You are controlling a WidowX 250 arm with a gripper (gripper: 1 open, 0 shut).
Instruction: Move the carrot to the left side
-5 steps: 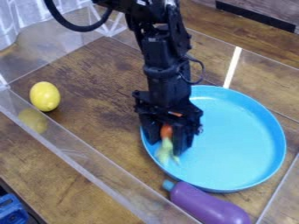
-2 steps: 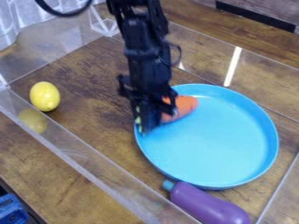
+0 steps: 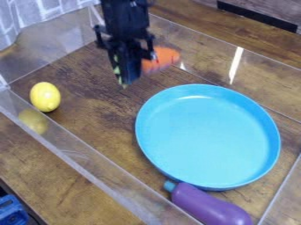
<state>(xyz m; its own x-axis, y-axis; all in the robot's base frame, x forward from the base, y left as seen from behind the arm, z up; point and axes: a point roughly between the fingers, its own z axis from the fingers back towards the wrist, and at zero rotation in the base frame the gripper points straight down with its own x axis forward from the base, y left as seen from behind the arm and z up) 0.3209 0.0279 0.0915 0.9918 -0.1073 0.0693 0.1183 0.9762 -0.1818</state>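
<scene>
The orange carrot (image 3: 161, 58) hangs in the air above the wooden table, beyond the upper left rim of the blue plate (image 3: 212, 136). My gripper (image 3: 129, 65) is shut on the carrot's leafy end, and the orange body sticks out to the right in the view. The black arm comes down from the top of the view. The leafy top is blurred between the fingers.
A yellow lemon (image 3: 45, 96) lies at the left on the wooden table (image 3: 94, 132). A purple eggplant (image 3: 209, 207) lies at the bottom, touching the plate's near rim. Clear plastic walls (image 3: 47, 145) run along the table's near left and back sides.
The gripper closed on the carrot inside the plate, lifted it, and carried it up and to the left, past the plate's rim. The plate now lies bare.
</scene>
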